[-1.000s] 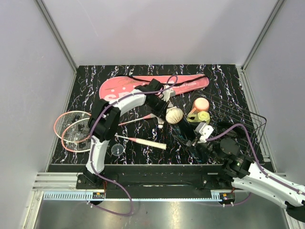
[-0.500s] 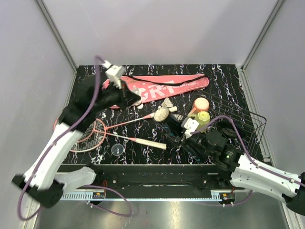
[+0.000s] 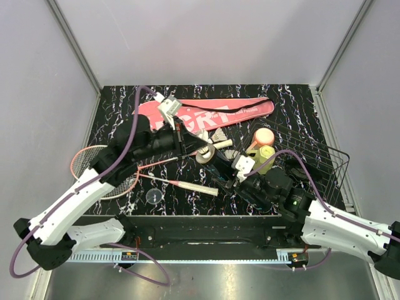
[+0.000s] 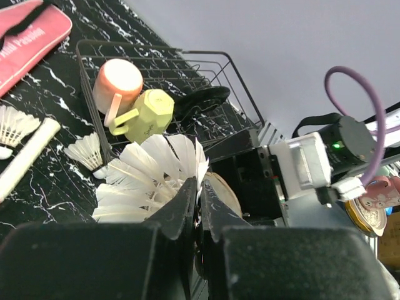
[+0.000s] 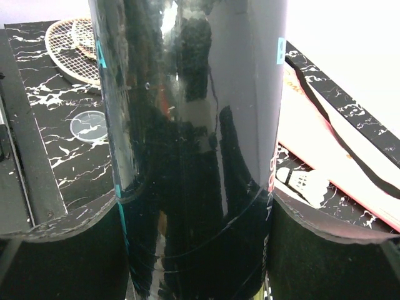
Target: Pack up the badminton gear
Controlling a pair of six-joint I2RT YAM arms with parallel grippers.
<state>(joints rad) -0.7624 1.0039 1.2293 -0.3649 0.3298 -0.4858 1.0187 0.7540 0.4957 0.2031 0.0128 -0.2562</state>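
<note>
From above, the left gripper [image 3: 199, 150] reaches over the middle of the table [image 3: 294, 106], clamped on a white shuttlecock [image 3: 207, 155]. Just beside it lies the upper end of the black tube [image 3: 220, 172], which the right gripper [image 3: 240, 185] grips near the front edge. The pink cover [image 3: 212, 112] lies along the back edge. The two racquets [image 3: 94, 169] have their heads overlapping at the left edge, handles pointing toward the middle. Loose shuttlecocks [image 3: 219, 134] lie just in front of the cover. A yellow-green cup [image 3: 265, 156] sits at the left rim of the wire basket [image 3: 319, 162], which stands at the right edge.

On the left wrist camera, the left gripper [image 4: 199, 200] has its jaws pressed together on the feathers of the shuttlecock [image 4: 153, 172]. Behind it are the cup [image 4: 147, 112], the basket [image 4: 187, 65], a loose shuttlecock [image 4: 87, 151] and an end of the cover [image 4: 25, 31].

On the right wrist camera, the right gripper [image 5: 194, 250] is closed around the tube [image 5: 194, 125], which fills the view. To the left are the racquets [image 5: 72, 37]; to the right are the cover [image 5: 337, 156] and a shuttlecock [image 5: 305, 181].
</note>
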